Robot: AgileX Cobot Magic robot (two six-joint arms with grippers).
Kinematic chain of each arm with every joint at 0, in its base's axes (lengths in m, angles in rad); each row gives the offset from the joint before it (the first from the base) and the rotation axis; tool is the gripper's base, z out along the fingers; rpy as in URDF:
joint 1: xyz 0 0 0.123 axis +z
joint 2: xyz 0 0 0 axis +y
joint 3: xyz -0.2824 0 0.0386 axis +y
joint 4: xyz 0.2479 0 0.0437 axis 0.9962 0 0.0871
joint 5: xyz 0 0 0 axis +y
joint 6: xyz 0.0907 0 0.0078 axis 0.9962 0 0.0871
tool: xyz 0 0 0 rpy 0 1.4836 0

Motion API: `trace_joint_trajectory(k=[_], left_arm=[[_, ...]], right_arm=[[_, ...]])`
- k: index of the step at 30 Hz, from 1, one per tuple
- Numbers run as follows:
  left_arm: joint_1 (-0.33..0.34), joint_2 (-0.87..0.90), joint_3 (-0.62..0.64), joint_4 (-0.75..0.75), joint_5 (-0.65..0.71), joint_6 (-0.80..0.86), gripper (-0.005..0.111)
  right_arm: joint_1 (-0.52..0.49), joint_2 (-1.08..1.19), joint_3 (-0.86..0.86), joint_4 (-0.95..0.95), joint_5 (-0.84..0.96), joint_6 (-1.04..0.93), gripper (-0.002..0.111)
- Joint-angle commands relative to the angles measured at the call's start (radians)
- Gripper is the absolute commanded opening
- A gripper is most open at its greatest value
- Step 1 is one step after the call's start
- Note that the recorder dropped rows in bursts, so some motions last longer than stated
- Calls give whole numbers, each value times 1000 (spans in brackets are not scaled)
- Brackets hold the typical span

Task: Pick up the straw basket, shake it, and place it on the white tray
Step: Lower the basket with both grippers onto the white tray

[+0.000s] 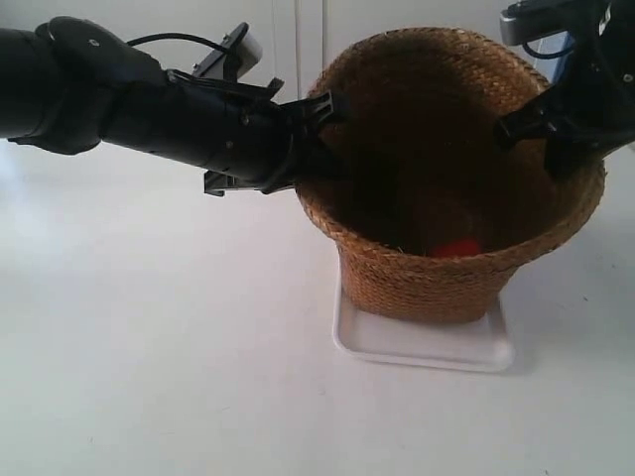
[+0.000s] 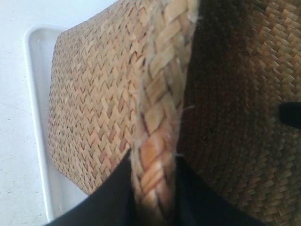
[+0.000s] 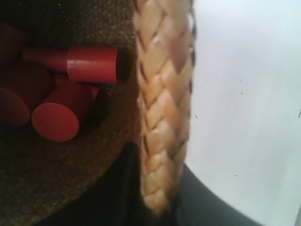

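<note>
Exterior view: upright on the tray [image 1: 427, 349], the basket [image 1: 437, 273], with the tray's rim showing along the front and one side of the base. Gripped at opposite sides of the braided rim by the arm at the exterior view's left [image 1: 149, 109] and the arm at the exterior view's right [image 1: 575, 99]. Deep inside, a glimpse of red pieces [image 1: 456, 246]. Left wrist view: left gripper [image 2: 153, 188] pinching the rim, one finger [image 2: 110, 195] outside on the woven wall, the other inside, tray edge just beside the base. Right wrist view: right gripper [image 3: 157, 186] clamped on the rim likewise, one finger inside, one outside above the white table [image 3: 244, 94]. Red pieces lying together on the basket floor.
</note>
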Motion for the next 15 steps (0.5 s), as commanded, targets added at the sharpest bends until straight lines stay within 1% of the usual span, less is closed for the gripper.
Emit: trace_joint_trajectory(k=[1,3,5,7,11,15], left_arm=[[-2,-14,-10,-35,45,30,46],[-2,-14,-10,-33,51,30,54],[-2,-14,-10,-33,51,30,59],[-2,-14,-10,-28,51,30,63],[2,-14,-10,-4,66,30,65],[2,-14,-10,20,82,30,65]], right_arm=[[-6,9,-2,-36,23,-28,37],[-6,9,-2,-32,23,-28,44],[-6,9,-2,-32,23,-28,48],[-6,9,-2,-32,23,-26,49],[-6,9,-2,-32,12,-26,49],[-6,9,-2,-32,10,-15,57]])
